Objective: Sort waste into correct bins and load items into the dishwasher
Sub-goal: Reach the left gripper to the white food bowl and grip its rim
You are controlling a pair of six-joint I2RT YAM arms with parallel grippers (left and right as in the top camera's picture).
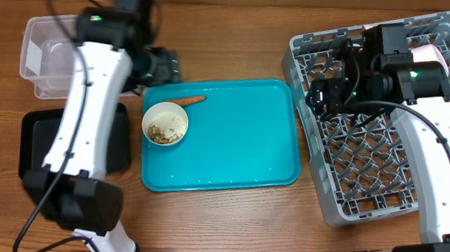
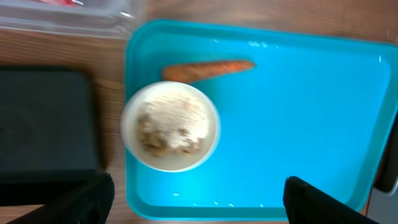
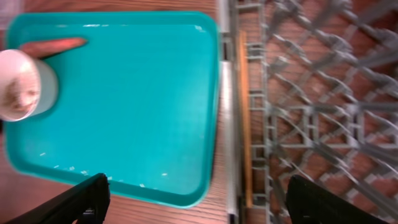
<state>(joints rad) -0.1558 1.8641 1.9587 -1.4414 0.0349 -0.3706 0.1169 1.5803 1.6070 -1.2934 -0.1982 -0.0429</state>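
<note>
Bowl (image 1: 165,124) of beige scraps (image 2: 168,129) at left of teal tray (image 1: 239,146), carrot piece (image 1: 189,101) just beside. Left gripper (image 2: 199,202) above, spread wide, empty; right gripper (image 3: 199,202) likewise, over tray and rack (image 1: 362,168) edge.

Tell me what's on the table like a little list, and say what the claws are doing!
bowl: white bowl on the teal tray
in bowl: beige crumbly scraps
carrot piece: on the teal tray, beside the bowl
clear tub: far left corner
black tray: left of the teal tray
rack: right of the teal tray
left claw: open, holding nothing
right claw: open, above the rack
</note>
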